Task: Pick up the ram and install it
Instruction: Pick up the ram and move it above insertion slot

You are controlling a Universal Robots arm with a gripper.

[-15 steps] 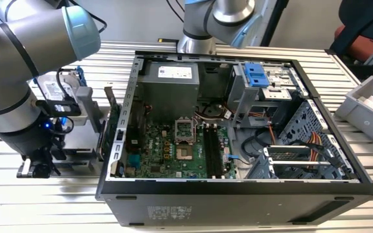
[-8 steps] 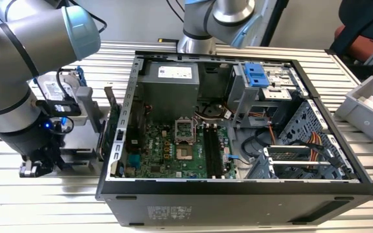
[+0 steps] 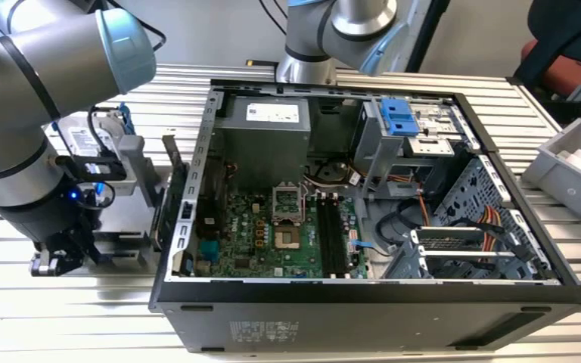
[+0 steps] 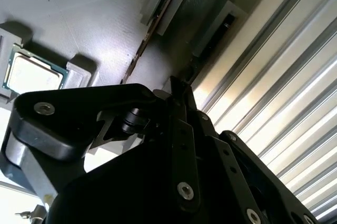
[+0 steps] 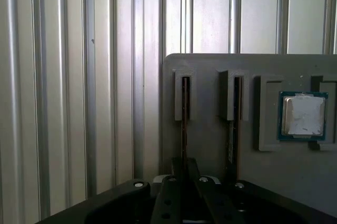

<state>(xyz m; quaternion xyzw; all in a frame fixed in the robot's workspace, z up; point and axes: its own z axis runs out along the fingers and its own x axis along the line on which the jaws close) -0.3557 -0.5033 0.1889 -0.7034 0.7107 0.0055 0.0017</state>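
First wrist view — gripper (image 5: 184, 162) pinching ram (image 5: 184, 113) in holder (image 5: 210, 145); second stick (image 5: 235, 113), chip (image 5: 303, 114) beside.

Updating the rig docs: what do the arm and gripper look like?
The arm has fat silver-grey tubular links with pale blue joint caps; its wrist end is black, with black cables and a small blue light. In both wrist views the gripper is black, built of flat linkage bars with round silver screw heads.
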